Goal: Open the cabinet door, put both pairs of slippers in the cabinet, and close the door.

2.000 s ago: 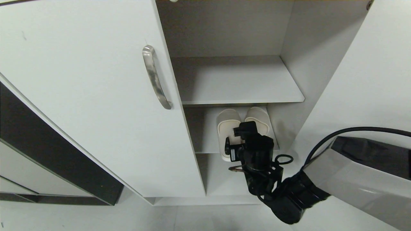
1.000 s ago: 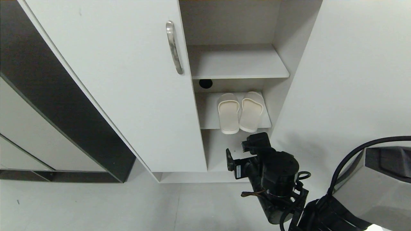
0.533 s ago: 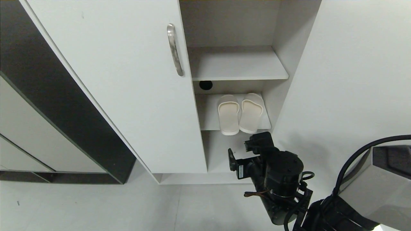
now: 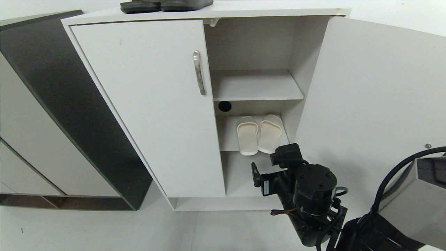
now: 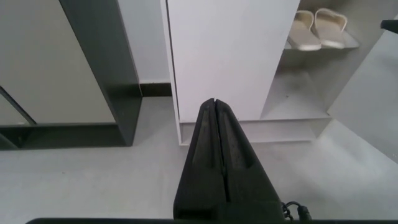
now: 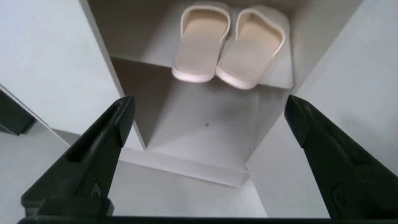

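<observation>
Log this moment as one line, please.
white slippers: second shelf | dark slippers: on cabinet top | right door: open | right gripper: open, empty | left gripper: shut

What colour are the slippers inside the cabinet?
Cream, off-white. The slippers show best in the right wrist view.

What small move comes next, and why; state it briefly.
Probably lift the right gripper toward the dark slippers on the cabinet top. The white slippers already sit on the middle shelf, the right door stands open, and the right gripper is open and empty.
</observation>
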